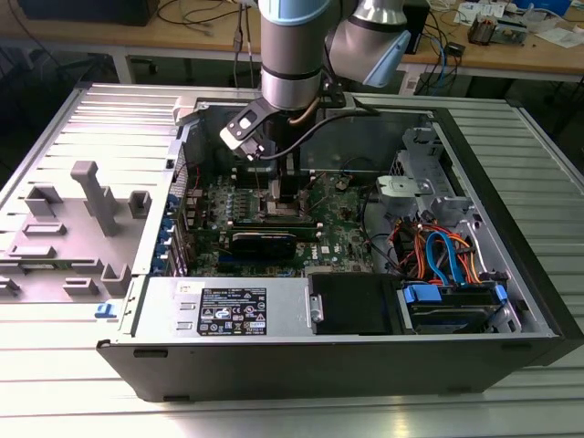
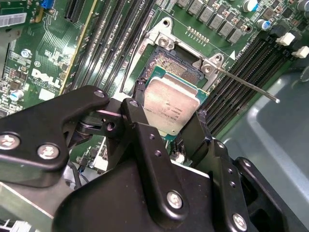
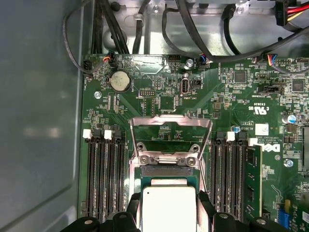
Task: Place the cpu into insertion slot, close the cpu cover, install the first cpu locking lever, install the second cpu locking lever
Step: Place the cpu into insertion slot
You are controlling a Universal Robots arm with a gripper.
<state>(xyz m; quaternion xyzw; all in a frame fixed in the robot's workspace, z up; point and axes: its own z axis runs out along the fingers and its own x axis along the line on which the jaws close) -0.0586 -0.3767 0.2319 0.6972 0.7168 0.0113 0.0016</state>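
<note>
Over the insertion slot (image 2: 175, 60), the gripper (image 2: 169, 118) clamps the cpu (image 2: 170, 102); the cpu cover (image 3: 169, 120) stands open.

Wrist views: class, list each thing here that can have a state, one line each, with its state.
cpu: gripped on two sides, over the slot
slot: uncovered, pins partly showing
cover: swung open
lever: unlatched, sticking out free
gripper: shut on cpu
</note>
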